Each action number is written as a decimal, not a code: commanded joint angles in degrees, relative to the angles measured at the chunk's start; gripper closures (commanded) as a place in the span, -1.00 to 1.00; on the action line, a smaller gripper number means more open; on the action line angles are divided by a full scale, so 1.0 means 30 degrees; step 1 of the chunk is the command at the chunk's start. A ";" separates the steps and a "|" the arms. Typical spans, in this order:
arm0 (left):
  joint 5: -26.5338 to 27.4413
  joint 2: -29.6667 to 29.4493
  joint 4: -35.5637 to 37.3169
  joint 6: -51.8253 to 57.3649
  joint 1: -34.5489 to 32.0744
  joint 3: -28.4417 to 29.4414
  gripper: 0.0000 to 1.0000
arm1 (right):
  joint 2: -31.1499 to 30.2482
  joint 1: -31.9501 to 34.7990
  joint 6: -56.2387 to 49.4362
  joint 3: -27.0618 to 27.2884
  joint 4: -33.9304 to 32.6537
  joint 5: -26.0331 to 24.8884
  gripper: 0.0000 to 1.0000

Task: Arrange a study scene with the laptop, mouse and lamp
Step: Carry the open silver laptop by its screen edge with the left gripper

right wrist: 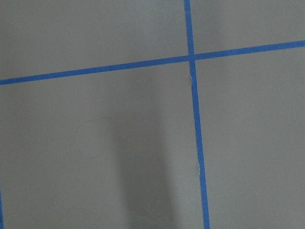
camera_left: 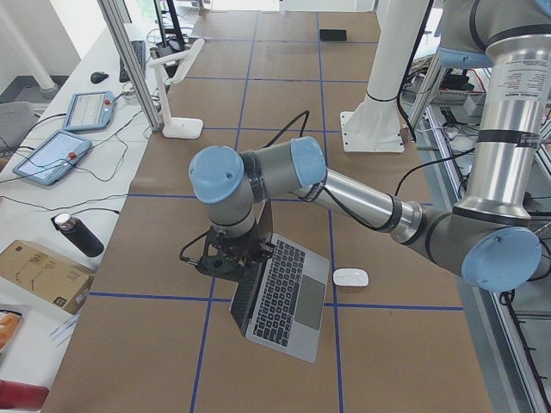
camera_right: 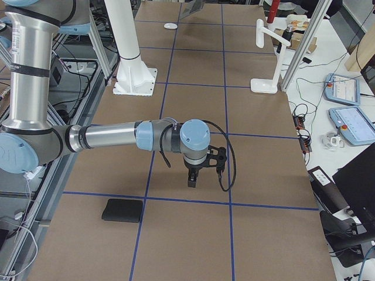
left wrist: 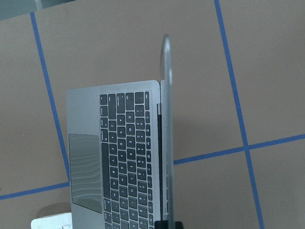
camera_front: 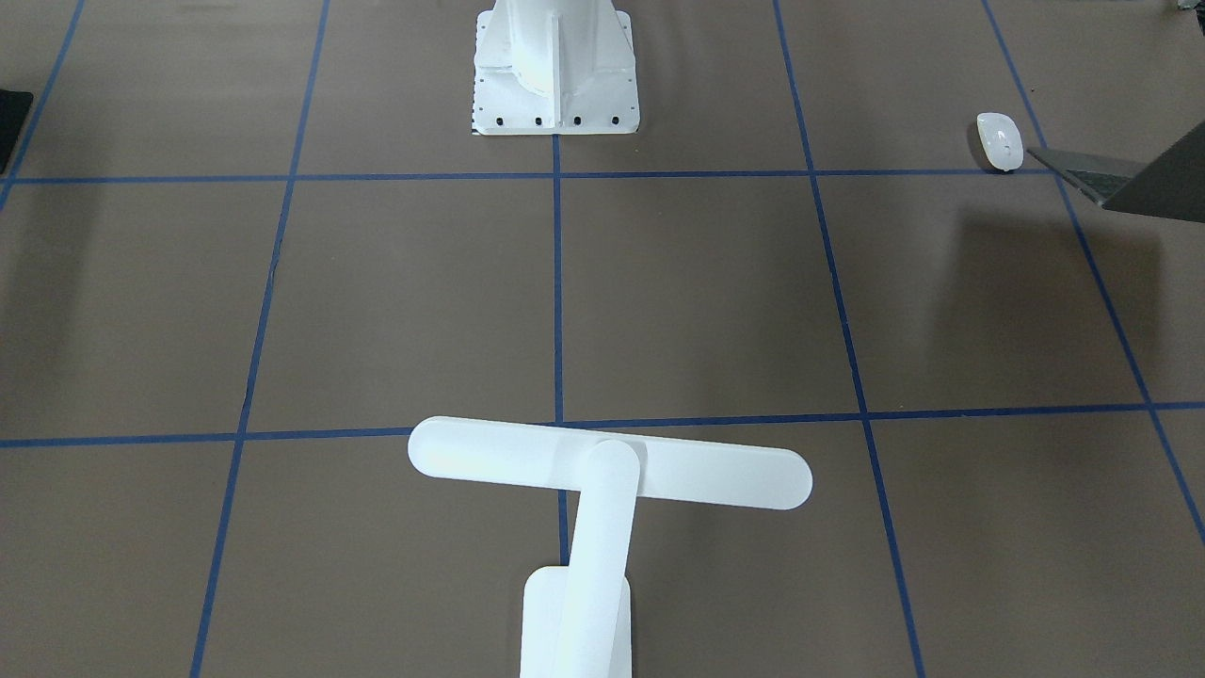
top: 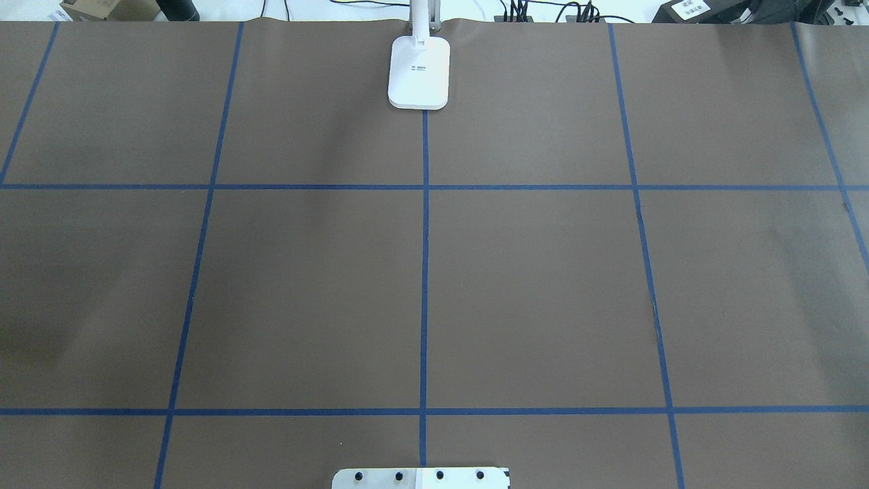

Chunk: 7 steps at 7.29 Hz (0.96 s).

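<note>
The grey laptop (camera_left: 288,301) hangs open in the air from my left gripper, near the table's left end, its keyboard and trackpad in the left wrist view (left wrist: 119,152). My left gripper (camera_left: 225,262) is at the upright screen's top edge, and its tips (left wrist: 167,224) close on that edge. The white mouse (camera_left: 350,277) lies beside the laptop, also in the front-facing view (camera_front: 1000,141). The white T-shaped lamp (camera_front: 612,466) stands at the table's far middle edge, its base (top: 419,71) on the centre line. My right gripper (camera_right: 193,175) hovers over bare table; it is open.
The white ribbed pedestal (camera_front: 555,66) stands at the robot's side of the table. A black square mat (camera_right: 123,211) lies near the table's right end. Blue tape lines grid the brown table (top: 543,292). Tablets and cables lie off the far edge (camera_right: 343,88).
</note>
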 commanded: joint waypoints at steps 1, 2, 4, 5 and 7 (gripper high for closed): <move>-0.0075 -0.1539 0.1203 -0.3590 0.1991 -0.1273 1.00 | -0.0021 0.0052 0.0000 0.0002 -0.0001 0.0000 -0.99; -0.0162 -0.1976 0.1203 -0.5586 0.3022 -0.1892 1.00 | -0.0021 0.0053 0.0000 0.0002 -0.0001 0.0000 -0.99; -0.0280 -0.3642 0.1203 -0.8726 0.4662 -0.2307 1.00 | -0.0021 0.0198 0.0000 0.0002 -0.0001 0.0000 -0.99; -0.0716 -0.4665 0.1203 -1.0133 0.6065 -0.2279 1.00 | -0.0108 0.0315 0.0000 0.0002 -0.0001 0.0000 -0.99; -0.0895 -0.6135 0.1203 -1.2018 0.8239 -0.2250 1.00 | -0.0139 0.0345 0.0029 0.0002 -0.0001 0.0000 -0.99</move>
